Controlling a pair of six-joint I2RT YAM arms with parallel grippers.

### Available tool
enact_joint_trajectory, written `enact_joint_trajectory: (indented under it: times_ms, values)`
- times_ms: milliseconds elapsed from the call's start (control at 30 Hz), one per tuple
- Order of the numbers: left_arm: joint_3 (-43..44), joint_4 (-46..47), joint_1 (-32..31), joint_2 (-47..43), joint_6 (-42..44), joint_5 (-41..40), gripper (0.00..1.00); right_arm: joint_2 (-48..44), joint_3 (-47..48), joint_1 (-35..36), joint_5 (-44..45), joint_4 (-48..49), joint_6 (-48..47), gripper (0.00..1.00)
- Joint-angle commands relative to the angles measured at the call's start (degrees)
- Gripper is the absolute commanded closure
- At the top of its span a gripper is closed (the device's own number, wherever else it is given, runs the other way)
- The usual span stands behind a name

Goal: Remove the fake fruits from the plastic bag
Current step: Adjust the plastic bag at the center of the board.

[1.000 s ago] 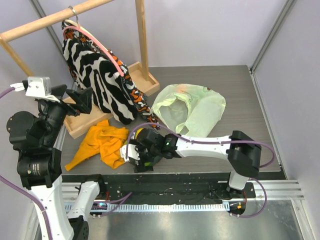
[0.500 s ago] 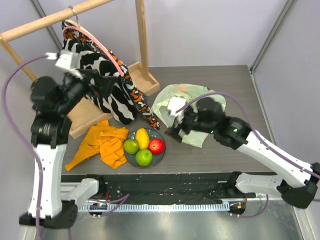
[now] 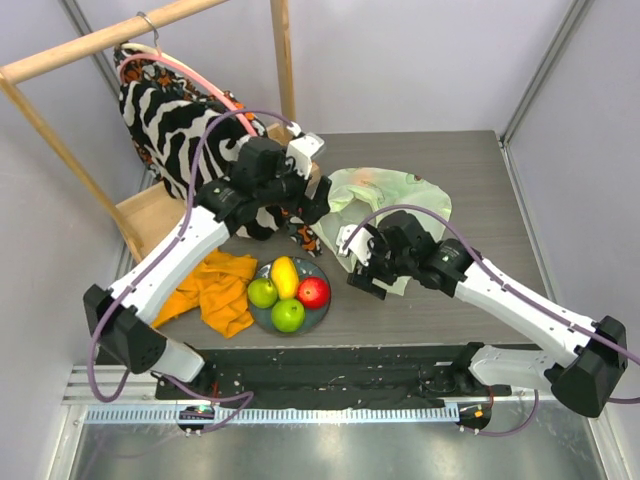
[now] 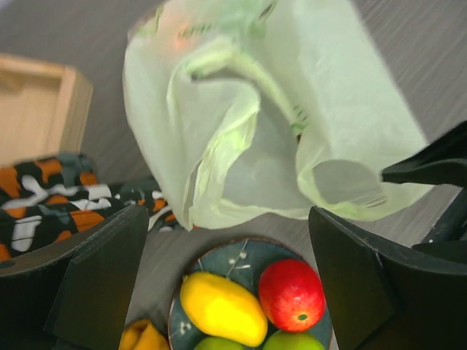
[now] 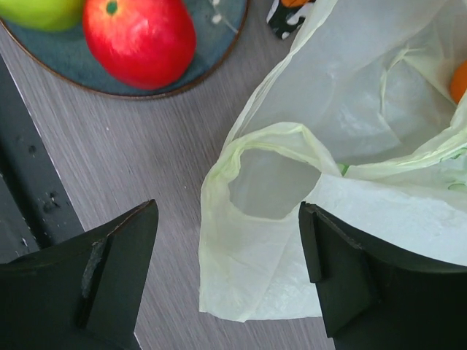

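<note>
Our left end effector [image 3: 318,203] hangs spread wide, gripping nothing, over the left side of the plastic bag [image 3: 390,210]. In its wrist view the fingers [image 4: 95,284] appear below the bag's crumpled mouth. Our right end effector [image 3: 362,266] is just as wide apart and just as empty, poised above the bag's near side. There a handle loop [image 5: 271,157] lies on the counter [image 3: 480,180], seen in the gap between that arm's fingers [image 5: 109,281].

The bag lies slumped mid-counter, toward the far edge, and we make out an orange shape [image 5: 460,80] inside it.

Near the counter's near edge, just left of the bag, a plate [image 3: 320,312] carries a yellow mango [image 3: 285,275], a red apple [image 3: 314,292] and green apples [image 3: 288,315]. An orange cloth [image 3: 215,285] lies beside the plate, and a zebra-striped garment [image 3: 170,110] hangs over the far-left corner.
</note>
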Motion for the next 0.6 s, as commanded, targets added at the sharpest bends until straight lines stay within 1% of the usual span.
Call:
enact_joint_trajectory:
  times_ms: [0, 67, 200, 300, 333, 400, 433, 500, 533, 567]
  values:
    - [-2.95, 3.94, 0.75, 1.65, -4.04, -5.23, 0.04, -0.77, -2.14, -1.63, -0.65, 1.59, -5.89, 0.16]
    - [-2.52, 4.21, 0.66, 3.93, -5.7, -4.97, 0.04, 0.38, -2.15, -1.9, -0.99, 1.86, -5.9, 0.18]
    - [-2.69, 5.18, 0.66, 7.27, -5.54, -1.73, 0.04, 2.75, -2.14, -2.7, -1.88, 2.03, -7.91, 0.24]
    - [-2.69, 6.05, 0.66, 10.52, -5.28, -0.31, 0.03, 4.16, -3.2, -3.75, -0.48, 2.74, -9.5, 0.35]
    - [-2.26, 6.32, 0.75, 11.32, -5.54, 0.56, 0.03, 4.68, -3.03, -4.88, -0.56, 2.74, -9.85, 0.41]
    - [-1.55, 7.46, 0.66, 12.64, -6.24, 2.14, 0.02, 5.04, -2.15, -6.29, -1.43, 1.87, -9.68, 0.47]
    - [-1.29, 7.81, 0.58, 13.78, -6.33, 3.89, 0.02, 5.13, -1.1, -6.91, -3.44, 1.25, -9.68, 0.53]
    - [-0.59, 8.95, 0.66, 14.84, -6.68, 5.05, 0.02, 5.39, -0.3, -8.49, -5.03, -0.5, -9.5, 0.61]
    - [-0.15, 9.05, 0.66, 16.15, -6.68, 5.57, 0.02, 5.39, 0.05, -9.02, -5.48, -0.6, -9.16, 0.78]
    - [0.47, 8.87, 0.66, 16.6, -6.77, 5.84, 0.03, 5.04, 0.05, -10.24, -5.48, -0.6, -7.93, 0.86]
